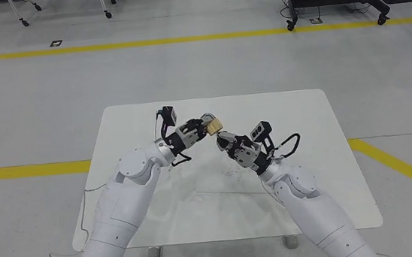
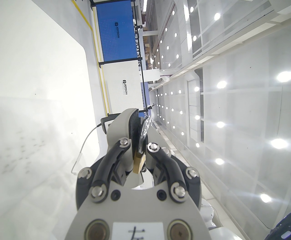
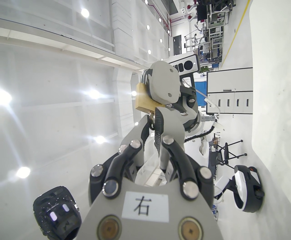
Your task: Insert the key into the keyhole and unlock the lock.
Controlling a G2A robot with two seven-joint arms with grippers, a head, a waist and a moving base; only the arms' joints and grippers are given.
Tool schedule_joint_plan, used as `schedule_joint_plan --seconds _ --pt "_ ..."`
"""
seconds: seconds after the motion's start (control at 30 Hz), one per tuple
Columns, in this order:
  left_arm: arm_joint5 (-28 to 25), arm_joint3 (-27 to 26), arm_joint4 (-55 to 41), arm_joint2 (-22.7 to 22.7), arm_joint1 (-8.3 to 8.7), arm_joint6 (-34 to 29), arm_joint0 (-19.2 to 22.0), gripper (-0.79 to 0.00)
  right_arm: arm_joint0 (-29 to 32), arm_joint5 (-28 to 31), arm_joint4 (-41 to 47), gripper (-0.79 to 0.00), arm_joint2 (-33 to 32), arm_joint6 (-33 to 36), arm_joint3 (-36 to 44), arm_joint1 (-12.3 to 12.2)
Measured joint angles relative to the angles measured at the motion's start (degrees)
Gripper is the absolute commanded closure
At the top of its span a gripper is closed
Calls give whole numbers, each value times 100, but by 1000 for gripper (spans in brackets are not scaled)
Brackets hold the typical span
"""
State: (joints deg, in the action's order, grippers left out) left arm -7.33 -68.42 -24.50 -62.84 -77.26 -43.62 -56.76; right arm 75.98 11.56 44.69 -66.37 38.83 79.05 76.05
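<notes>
Top view first: your left gripper comes in on a bent arm, clamped on the brass lock, and the right gripper angles up just beside the lock. In the left wrist view, the fingers pinch the lock edge-on, shackle pointing away. In the right wrist view, the right gripper is squeezed on the key, which touches the lock's underside.

Top cam overhead, far; wrist cams close, seemingly tilted sideways; all share lock.
</notes>
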Motion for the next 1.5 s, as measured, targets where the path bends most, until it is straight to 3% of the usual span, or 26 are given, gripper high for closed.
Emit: schedule_joint_plan --seconds 0.23,0.6,0.83,0.87,0.9,0.93,1.0,1.07,1.3,1.5 --pt "-113 -29 218 45 11 -56 24 0 -53 -165 292 0 40 64 -79 32" --pt "-434 -76 650 95 25 93 19 0 -267 -1129 2118 0 -23 1076 -628 122" --pt "-552 -115 778 47 38 270 -12 0 -396 -1333 2208 0 -20 1395 -859 133" --pt "-554 -120 785 46 39 282 -16 0 -405 -1310 2155 -74 -24 1398 -868 130" --pt "-553 -126 801 45 40 294 -20 0 -418 -1214 2002 -299 -39 1350 -873 119" --pt "-549 -130 813 45 41 305 -22 0 -419 -1111 1839 -354 -47 1293 -859 110" --pt "-502 -127 869 43 44 357 -21 0 -379 -949 1555 -634 -49 1213 -771 98" --pt "-443 -141 923 49 44 417 -18 0 -331 -795 1301 -785 -117 1139 -649 69" --pt "0 -259 2047 182 91 774 38 0 263 49 -709 -785 -768 77 253 -160" --pt "821 -316 3588 708 121 368 288 0 1217 163 -2887 -785 -1892 -1284 1526 -397"
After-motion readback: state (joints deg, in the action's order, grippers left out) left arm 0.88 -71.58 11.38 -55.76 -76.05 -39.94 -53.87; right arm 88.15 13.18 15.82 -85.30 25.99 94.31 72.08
